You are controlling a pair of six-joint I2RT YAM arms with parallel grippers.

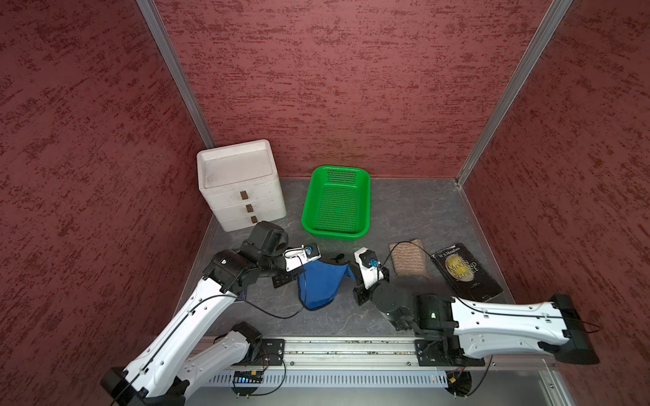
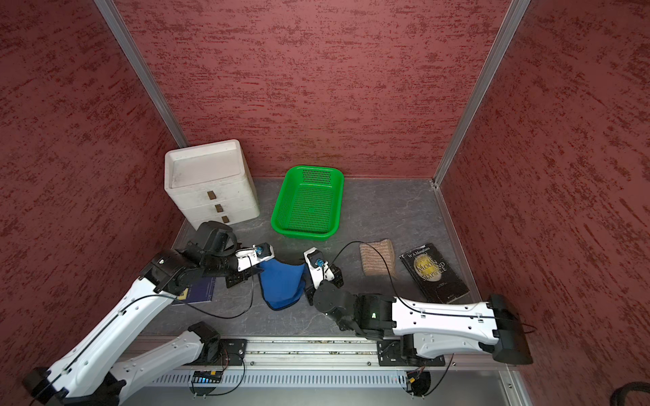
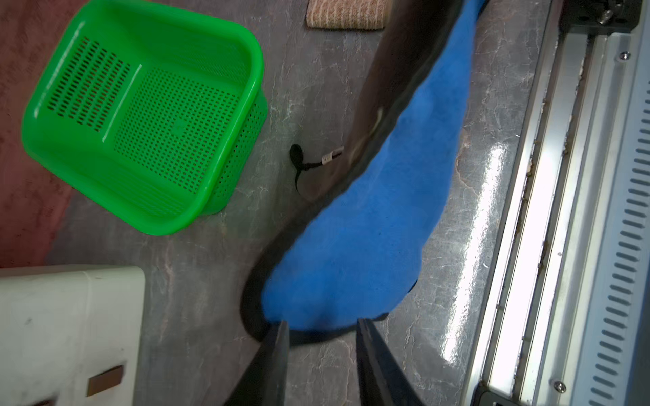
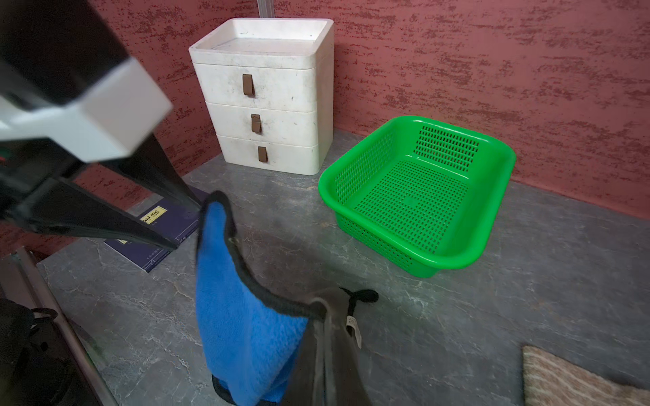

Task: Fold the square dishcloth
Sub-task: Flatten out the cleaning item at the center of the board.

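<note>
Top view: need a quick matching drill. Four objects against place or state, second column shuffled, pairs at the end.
Objects
1. blue dishcloth
2. green basket
3. white drawer unit
4. Moon and Sixpence book

Place or state
A. empty, at the back, centre
B. lying flat, far right
C. raised and sagging, in the middle
D. back-left corner

Pairs: 1-C, 2-A, 3-D, 4-B
</note>
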